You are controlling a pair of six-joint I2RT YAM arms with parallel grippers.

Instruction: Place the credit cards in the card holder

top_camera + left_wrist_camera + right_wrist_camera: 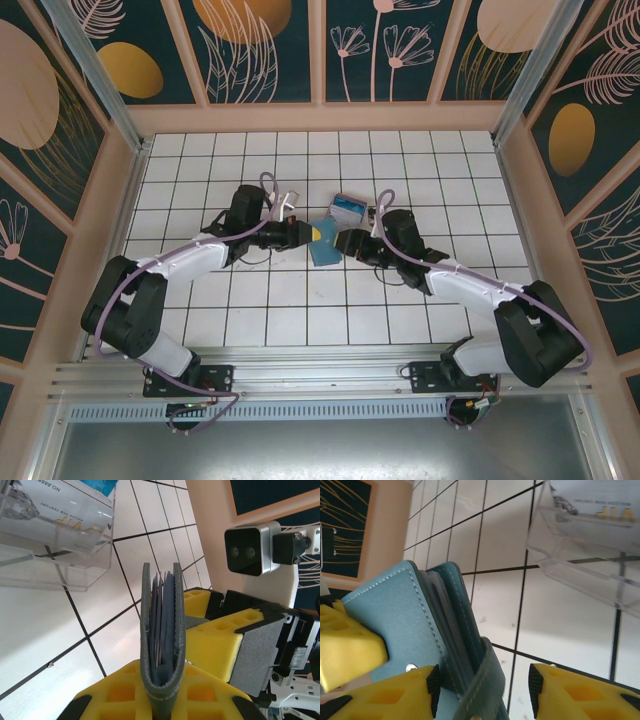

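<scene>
Your left claw (308, 233) pinches the teal card holder (328, 252) at the middle of the counter (300, 310). Your right claw (345, 243) stands half open at its other edge. A clear box (348, 208) sits close behind it; the near side has room.

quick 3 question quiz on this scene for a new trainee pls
1. True or false: the card holder lies flat on the tiles, untouched.
2. Fill in: the right gripper has its jaws ____ around the card holder.
3. Which one clamps the card holder's fold? A) left gripper B) right gripper C) neither

Key: 1 false, a gripper holds it; 2 open; 3 A.
</scene>
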